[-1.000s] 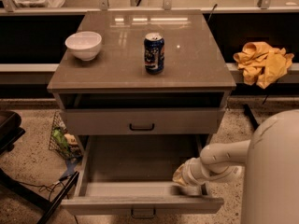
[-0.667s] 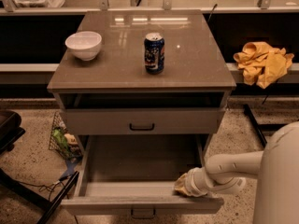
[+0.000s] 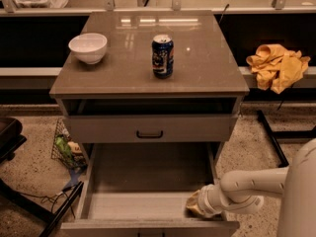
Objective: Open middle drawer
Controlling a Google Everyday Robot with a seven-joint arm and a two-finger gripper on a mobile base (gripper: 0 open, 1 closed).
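The middle drawer (image 3: 148, 181) is pulled far out of the grey-beige cabinet (image 3: 148, 83), and its plain box interior is bare. Its front panel (image 3: 148, 227) lies at the bottom edge of the view. My gripper (image 3: 196, 206) is inside the drawer at its front right corner, just behind the front panel, on the end of the white arm (image 3: 247, 186) that comes in from the right. Above it, the upper drawer front (image 3: 149, 127) with a small black handle stands nearly closed, with a dark gap under the cabinet top.
A white bowl (image 3: 88, 47) and a blue can (image 3: 162, 56) stand on the cabinet top. A yellow cloth (image 3: 276, 65) lies on the ledge at right. A wire basket (image 3: 66, 147) with items sits on the floor at left, beside a dark chair base (image 3: 29, 206).
My gripper has moved toward the front of the drawer, down in the view. The drawer front has come slightly further out with it.
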